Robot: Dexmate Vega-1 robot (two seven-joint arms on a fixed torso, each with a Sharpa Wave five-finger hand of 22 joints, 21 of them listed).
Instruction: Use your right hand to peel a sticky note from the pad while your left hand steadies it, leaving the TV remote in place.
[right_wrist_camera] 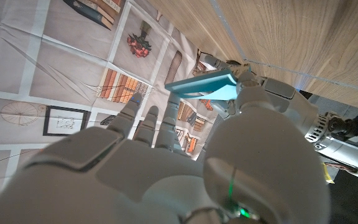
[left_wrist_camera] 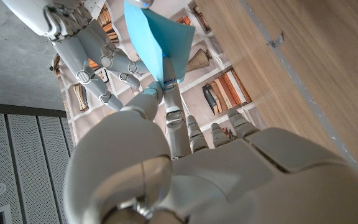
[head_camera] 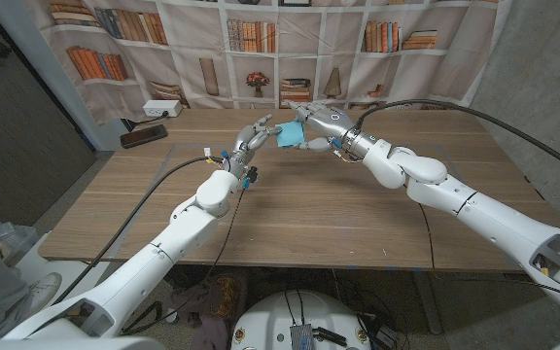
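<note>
The right hand (head_camera: pixel 317 124) and left hand (head_camera: pixel 251 142) both pinched the blue sticky-note pad (head_camera: pixel 288 135), held aloft between them over the table (head_camera: pixel 338 209)'s far middle. Peeling seemed underway; next, the right should draw one sheet free.

One blue sticky-note pad (head_camera: pixel 287 135), one dark TV remote (head_camera: pixel 143 136), one white box (head_camera: pixel 159 110), two robot hands, one wooden table (head_camera: pixel 309 214)

Glossy white segmented arms, grey-white jointed left hand (head_camera: pixel 252 139) and right hand (head_camera: pixel 316 124), silver wrist collars, black cables trailing along both forearms
</note>
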